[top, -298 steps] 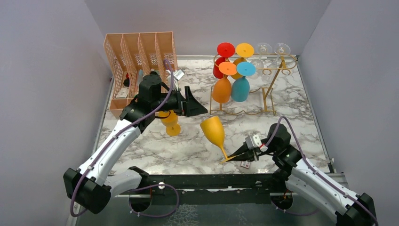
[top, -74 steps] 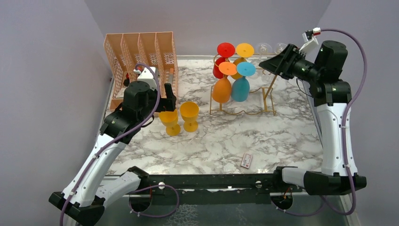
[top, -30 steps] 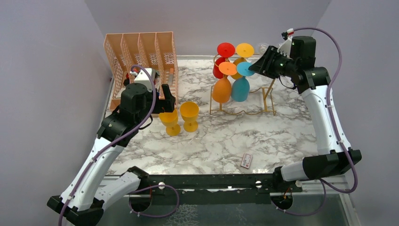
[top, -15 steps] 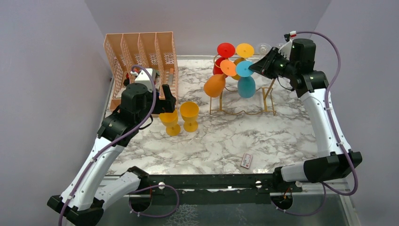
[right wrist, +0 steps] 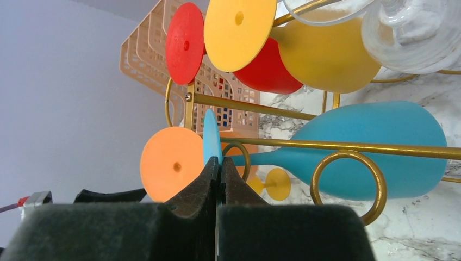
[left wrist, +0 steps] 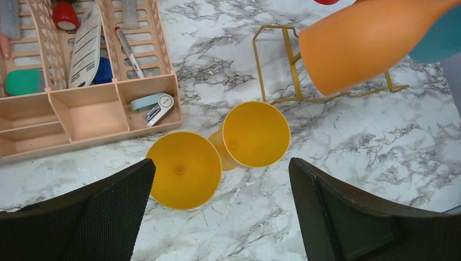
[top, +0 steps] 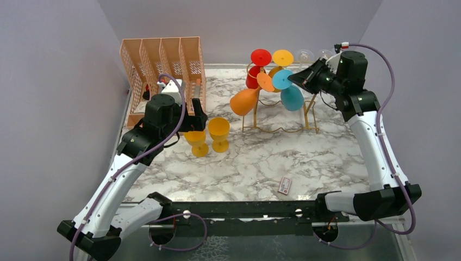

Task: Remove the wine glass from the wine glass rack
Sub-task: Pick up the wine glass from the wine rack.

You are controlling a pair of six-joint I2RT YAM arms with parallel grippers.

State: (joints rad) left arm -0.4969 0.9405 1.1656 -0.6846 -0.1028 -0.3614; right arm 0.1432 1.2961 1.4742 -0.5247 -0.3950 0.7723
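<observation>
Blue glass (top: 292, 97) in play. Left gripper (left wrist: 222, 162) gapes over two yellow glasses (left wrist: 185, 169); orange glass (top: 243, 101) leans off the rack (top: 311, 109); blue tilts on its hook, foot pinched by the right gripper (right wrist: 219, 166). A snagged pull could tip the rack.

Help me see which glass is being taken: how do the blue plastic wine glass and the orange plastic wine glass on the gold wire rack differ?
The blue wine glass has its foot pinched by the right gripper; no gripper touches the orange wine glass. The blue bowl tilts right, the orange bowl left. Both hang foot-up on the gold wire rack.
</observation>
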